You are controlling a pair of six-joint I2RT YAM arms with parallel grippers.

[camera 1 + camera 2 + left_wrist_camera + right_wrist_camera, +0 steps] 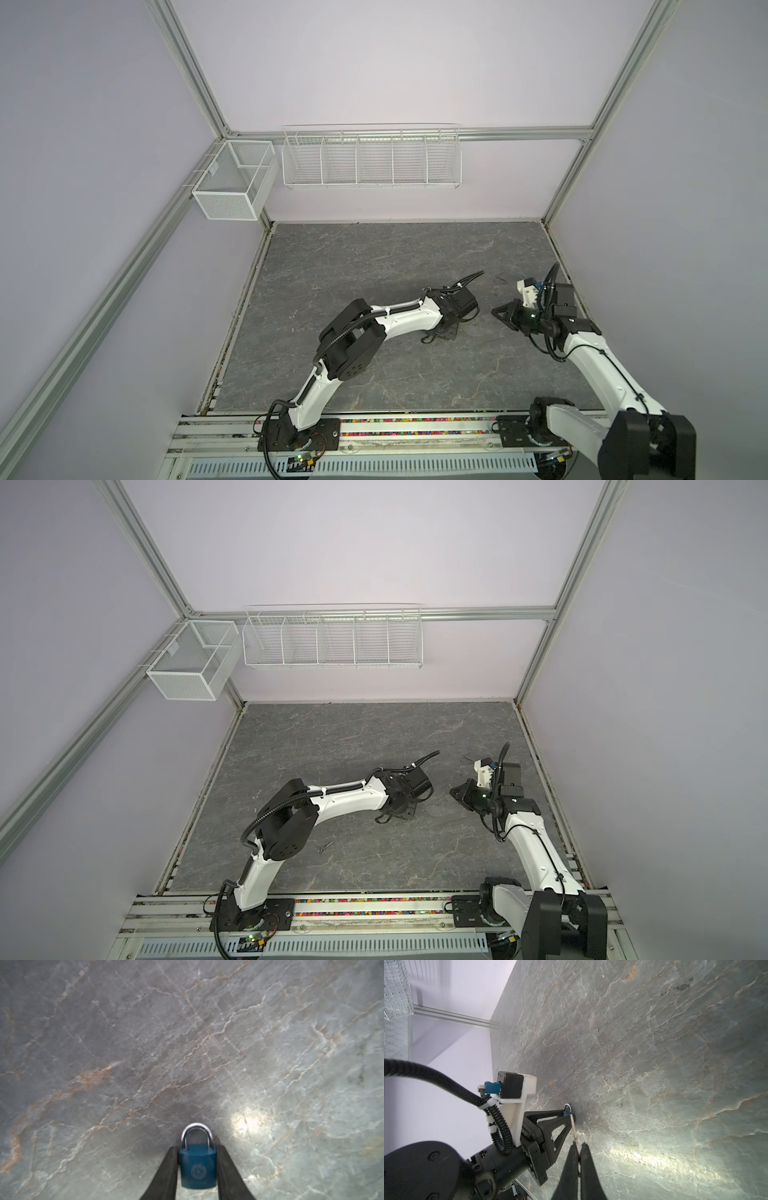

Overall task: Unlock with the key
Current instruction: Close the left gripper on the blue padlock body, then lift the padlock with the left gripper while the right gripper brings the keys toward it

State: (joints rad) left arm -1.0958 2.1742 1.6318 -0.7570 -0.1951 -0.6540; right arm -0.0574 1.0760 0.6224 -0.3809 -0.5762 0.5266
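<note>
While the padlock (pixel 198 1167) sits near the table's (pixel 374 270) middle | left gripper (pixel 197 1147): jaws snug against its blue sides | right gripper (pixel 577 1148): jaws pressed together, pinching the key (pixel 574 1128), nearer the table's right edge

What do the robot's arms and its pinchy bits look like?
The left arm and right arm have white shells and chunky black joints. A black ribbed cable runs along each. The left end effector and right end effector each have two black fingers that taper to a point. A white bracket on the wrist carries a small black camera with a blue plug.
</note>
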